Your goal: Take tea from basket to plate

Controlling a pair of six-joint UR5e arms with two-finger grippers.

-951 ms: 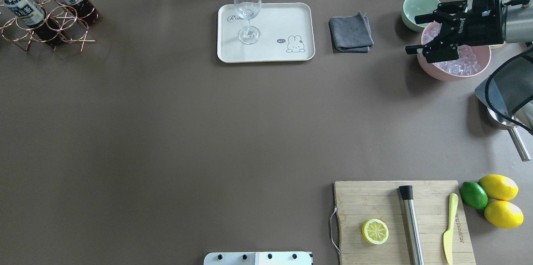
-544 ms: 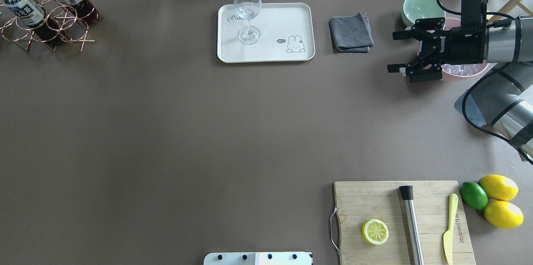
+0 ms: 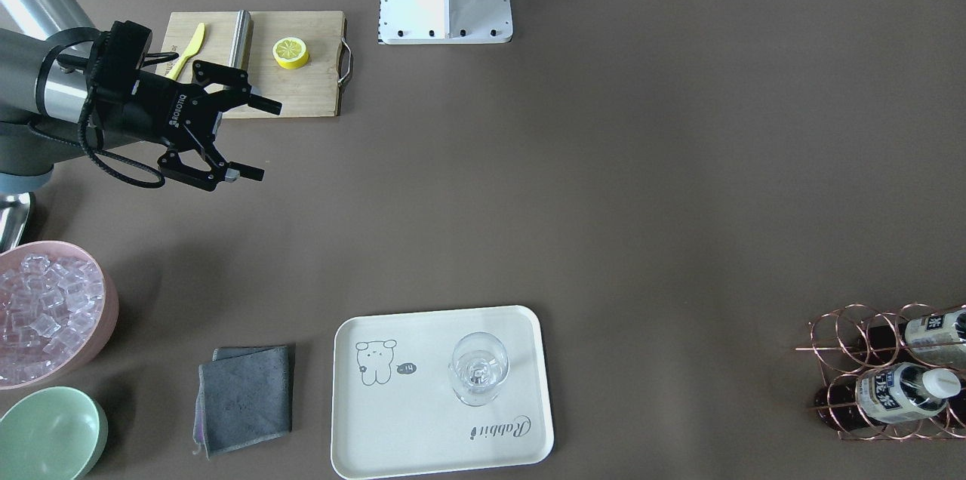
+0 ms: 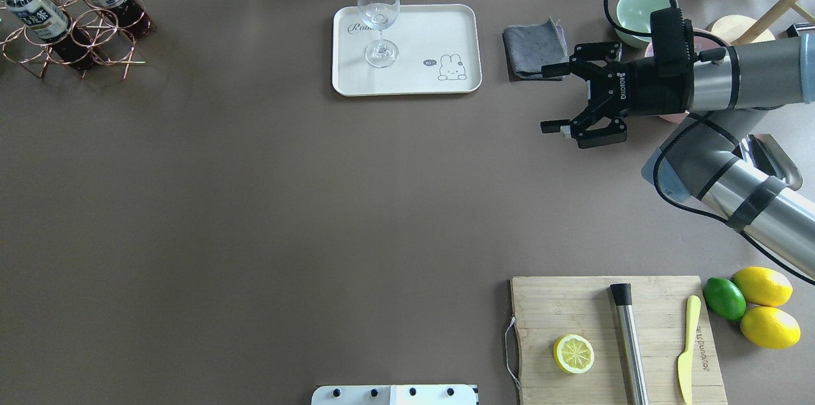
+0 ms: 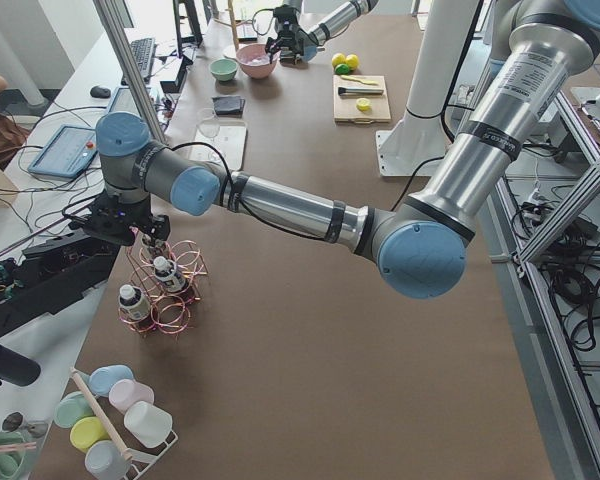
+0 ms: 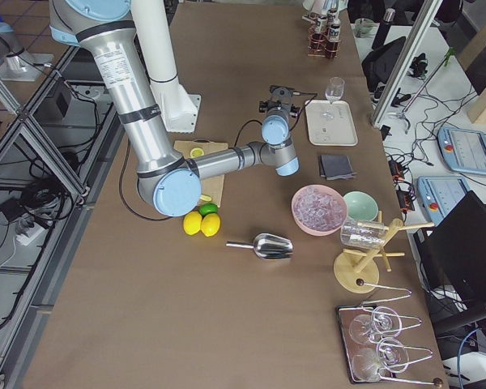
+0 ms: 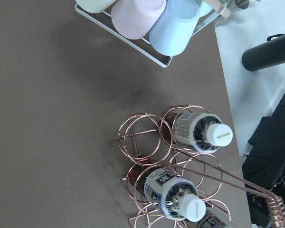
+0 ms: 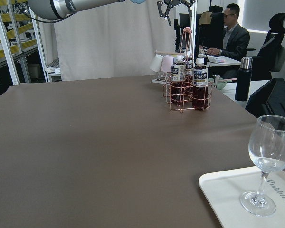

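**Tea in the basket (image 5: 168,305), beneath my left pincer (image 5: 140,232)**

Tea (image 7: 199,133) stands in the rings directly below; that pincer is open. My right pincer (image 4: 546,99) gapes wide, empty, above the bench (image 4: 255,201), plate (image 4: 433,29) nearby.

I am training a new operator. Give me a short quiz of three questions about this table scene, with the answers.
1. True or false: no tea bottle stands on the tray yet; only a glass does.
2. The right gripper is: A) open and empty; B) shut on a lemon; C) shut on the glass.
3. What lies on the table between the tray and the pink ice bowl?
Key: 1 true; 2 A; 3 the grey cloth.
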